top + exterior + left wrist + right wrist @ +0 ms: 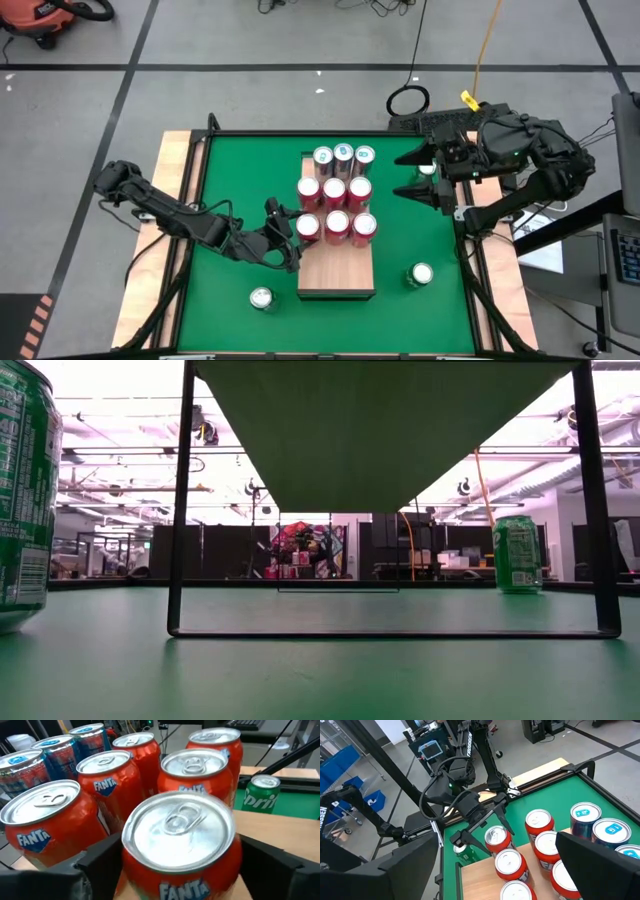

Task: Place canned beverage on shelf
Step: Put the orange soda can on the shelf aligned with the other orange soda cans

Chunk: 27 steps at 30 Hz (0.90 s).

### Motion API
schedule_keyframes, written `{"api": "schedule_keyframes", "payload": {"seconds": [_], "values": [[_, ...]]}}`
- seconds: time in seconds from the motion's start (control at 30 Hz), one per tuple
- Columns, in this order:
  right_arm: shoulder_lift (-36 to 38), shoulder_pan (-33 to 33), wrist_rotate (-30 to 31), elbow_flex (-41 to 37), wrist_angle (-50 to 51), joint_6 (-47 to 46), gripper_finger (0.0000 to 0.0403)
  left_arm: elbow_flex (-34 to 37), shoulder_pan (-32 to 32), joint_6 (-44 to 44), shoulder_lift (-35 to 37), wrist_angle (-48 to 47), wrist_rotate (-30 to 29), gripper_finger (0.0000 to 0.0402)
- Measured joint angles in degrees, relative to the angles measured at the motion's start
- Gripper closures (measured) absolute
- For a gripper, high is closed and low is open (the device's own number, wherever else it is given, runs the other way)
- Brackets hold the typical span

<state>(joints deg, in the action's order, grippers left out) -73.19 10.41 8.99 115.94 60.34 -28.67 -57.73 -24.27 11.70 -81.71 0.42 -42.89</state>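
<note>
Canned beverage, orange Fanta (309, 227): standing upright on the shelf (336, 275) at the near-left corner of a three-by-three block of cans, beside two more orange cans in its row. Left end effector (296, 243): sitting around this can with fingers spread either side, a finger (102, 857) just beside the can wall; contact cannot be told. Right end effector (413, 172): hanging over the green surface (240, 180) right of the shelf, fingers spread wide, holding nothing. Green cans (261, 298) (421, 273): standing on the surface either side of the shelf.
</note>
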Motion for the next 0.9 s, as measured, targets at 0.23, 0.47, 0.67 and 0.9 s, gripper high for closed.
{"api": "schedule_keyframes", "payload": {"seconds": [0.23,0.47,0.67,0.9], "values": [[0.00,0.00,-0.02,0.00,0.03,0.00,0.0010,0.02,0.00,-0.04,-0.06,-0.21,-0.20,0.0032],[0.00,-0.02,-0.02,0.00,2.63,-0.51,0.0010,0.04,-0.87,0.78,0.18,0.57,-1.97,0.0031],[0.00,-0.02,-0.02,0.00,2.65,-0.85,0.0010,-0.39,-1.74,4.50,0.18,0.32,-2.33,0.0031],[0.00,-0.02,-0.02,0.00,2.54,-0.68,0.0010,-1.82,-2.49,4.11,0.20,0.38,-4.39,0.0031]]}}
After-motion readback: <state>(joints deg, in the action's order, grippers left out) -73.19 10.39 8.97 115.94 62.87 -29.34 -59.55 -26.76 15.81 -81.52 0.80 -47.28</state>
